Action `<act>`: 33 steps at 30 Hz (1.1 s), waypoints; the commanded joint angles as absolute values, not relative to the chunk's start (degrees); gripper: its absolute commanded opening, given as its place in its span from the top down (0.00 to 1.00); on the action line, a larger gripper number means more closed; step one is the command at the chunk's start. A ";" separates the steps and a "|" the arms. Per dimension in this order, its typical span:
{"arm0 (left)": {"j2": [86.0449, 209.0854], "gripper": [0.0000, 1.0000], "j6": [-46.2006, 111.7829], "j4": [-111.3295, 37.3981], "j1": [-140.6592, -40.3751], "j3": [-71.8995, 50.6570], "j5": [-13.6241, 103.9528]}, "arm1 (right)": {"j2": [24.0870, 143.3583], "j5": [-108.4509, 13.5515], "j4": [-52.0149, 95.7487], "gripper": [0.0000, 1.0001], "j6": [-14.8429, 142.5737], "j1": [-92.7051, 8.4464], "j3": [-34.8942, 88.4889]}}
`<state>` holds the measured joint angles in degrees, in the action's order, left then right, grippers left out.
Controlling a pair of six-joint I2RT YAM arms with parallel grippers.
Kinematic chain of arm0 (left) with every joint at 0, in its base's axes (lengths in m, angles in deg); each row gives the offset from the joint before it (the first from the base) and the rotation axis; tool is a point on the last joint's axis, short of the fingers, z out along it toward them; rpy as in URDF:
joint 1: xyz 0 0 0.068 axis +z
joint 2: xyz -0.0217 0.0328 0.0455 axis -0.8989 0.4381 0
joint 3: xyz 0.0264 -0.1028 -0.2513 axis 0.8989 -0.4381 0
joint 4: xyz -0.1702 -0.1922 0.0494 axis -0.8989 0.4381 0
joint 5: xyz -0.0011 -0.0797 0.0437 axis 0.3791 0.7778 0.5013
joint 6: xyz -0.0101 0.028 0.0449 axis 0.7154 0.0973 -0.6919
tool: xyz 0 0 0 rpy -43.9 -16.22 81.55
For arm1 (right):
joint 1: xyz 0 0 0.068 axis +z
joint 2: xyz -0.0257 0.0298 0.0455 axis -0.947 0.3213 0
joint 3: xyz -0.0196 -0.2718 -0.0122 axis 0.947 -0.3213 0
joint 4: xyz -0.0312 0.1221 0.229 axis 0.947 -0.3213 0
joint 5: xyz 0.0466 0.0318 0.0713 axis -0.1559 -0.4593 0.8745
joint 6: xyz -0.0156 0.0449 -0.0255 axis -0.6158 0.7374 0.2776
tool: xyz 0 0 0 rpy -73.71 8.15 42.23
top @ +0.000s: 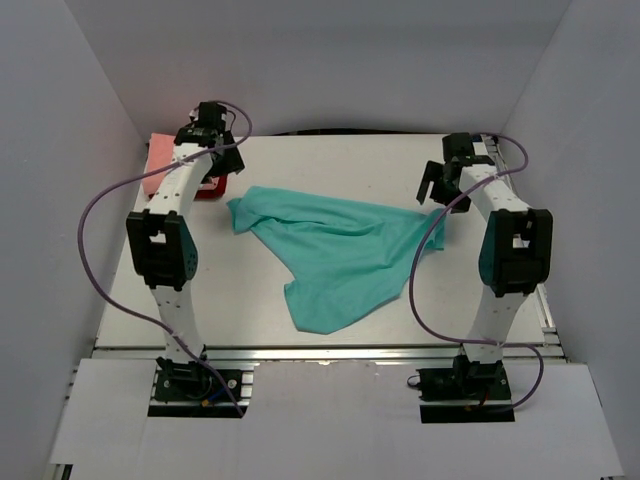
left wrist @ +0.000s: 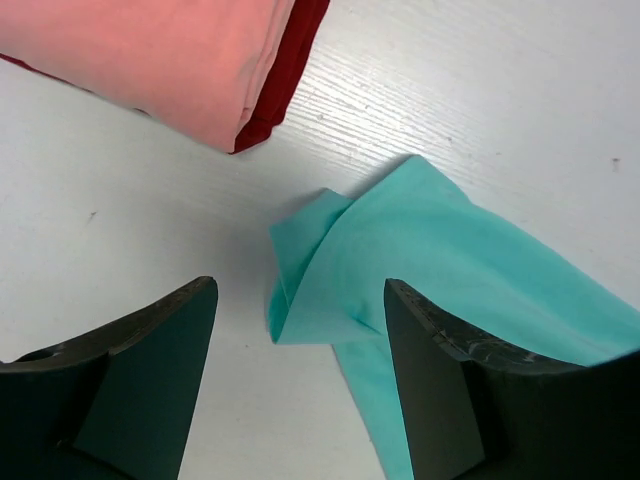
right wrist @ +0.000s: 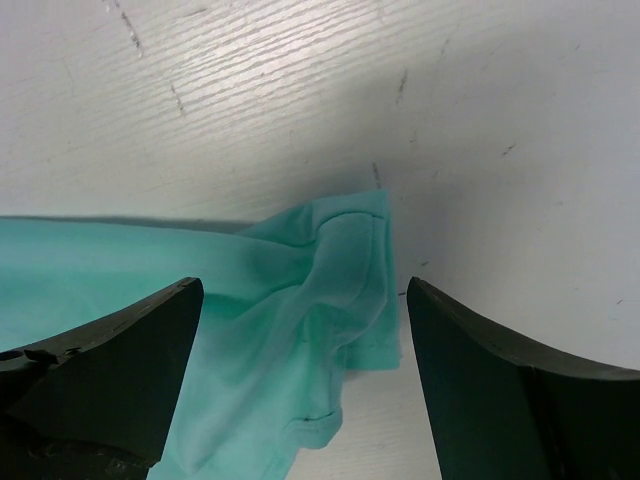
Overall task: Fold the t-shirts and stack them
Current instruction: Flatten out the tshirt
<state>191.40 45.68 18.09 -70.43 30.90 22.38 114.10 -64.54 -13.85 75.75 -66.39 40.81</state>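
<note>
Altogether three t-shirts (top: 340,255), two grippers (left wrist: 300,295).

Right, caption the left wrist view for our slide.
Open left gripper over teal t-shirt corner; pink t-shirt atop red t-shirt.

Teal t-shirt (top: 340,260), apparently rumpled, outspread

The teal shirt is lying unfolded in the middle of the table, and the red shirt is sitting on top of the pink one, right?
Not quite. The pink shirt is on top of the red shirt. The left wrist view shows the red peeking out underneath. The teal shirt does lie unfolded in the middle of the table.
</note>
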 commanded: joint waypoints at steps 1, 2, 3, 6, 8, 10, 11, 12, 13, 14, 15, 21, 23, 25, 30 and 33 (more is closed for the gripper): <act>185.55 0.21 45.03 16.99 -70.17 27.35 21.96 | 109.70 -67.57 -12.17 0.11 74.28 -68.00 39.94; 184.49 0.21 44.68 16.91 -70.08 24.73 21.79 | 108.91 -67.66 -12.08 0.10 73.93 -68.27 39.41; 182.31 0.21 44.68 16.64 -69.82 23.13 21.70 | 106.99 -67.66 -11.90 0.11 74.01 -68.35 38.80; 177.74 0.21 44.77 14.63 -69.64 15.76 22.22 | 102.07 -67.22 -10.41 0.11 74.01 -68.44 35.81; 175.88 0.22 45.03 13.05 -69.55 9.97 22.49 | 99.16 -66.61 -10.23 0.11 73.67 -68.36 33.79; 174.12 0.30 45.29 10.76 -69.47 6.78 22.75 | 94.50 -63.19 -10.23 0.11 73.40 -68.01 31.34; 173.76 0.33 45.38 10.14 -69.47 4.25 22.84 | 93.01 -61.87 -9.97 0.11 73.14 -67.66 30.45; 173.24 0.33 45.64 8.40 -69.47 2.92 23.01 | 90.12 -58.29 -9.97 0.11 72.96 -67.30 29.57; 172.62 0.34 46.25 7.60 -69.47 1.77 23.10 | 88.79 -56.51 -10.06 0.12 73.13 -66.52 28.78; 172.27 0.35 46.52 6.81 -69.47 0.63 23.45 | 87.90 -54.41 -10.32 0.12 73.05 -64.51 27.03; 172.01 0.37 46.78 4.97 -69.47 -1.64 23.89 | 85.89 -51.95 -11.28 0.14 73.31 -62.92 26.14; 169.98 0.37 48.72 -4.70 -69.47 -9.30 30.30 | 77.55 -53.35 -6.22 0.17 78.05 -45.52 14.81; 170.24 0.36 49.07 -6.29 -69.47 -10.10 31.01 | 75.69 -52.63 -2.52 0.19 81.30 -39.39 11.39; 170.16 0.36 49.25 -8.31 -69.47 -11.15 31.80 | 74.45 -53.59 1.87 0.21 83.58 -33.50 7.69; 170.07 0.36 49.07 -10.69 -69.47 -12.21 31.63 | 79.45 -58.86 4.01 0.21 86.14 -21.71 7.15; 170.77 0.36 48.55 -10.60 -69.47 -12.21 31.02 | 84.89 -61.41 4.80 0.20 87.19 -14.67 8.90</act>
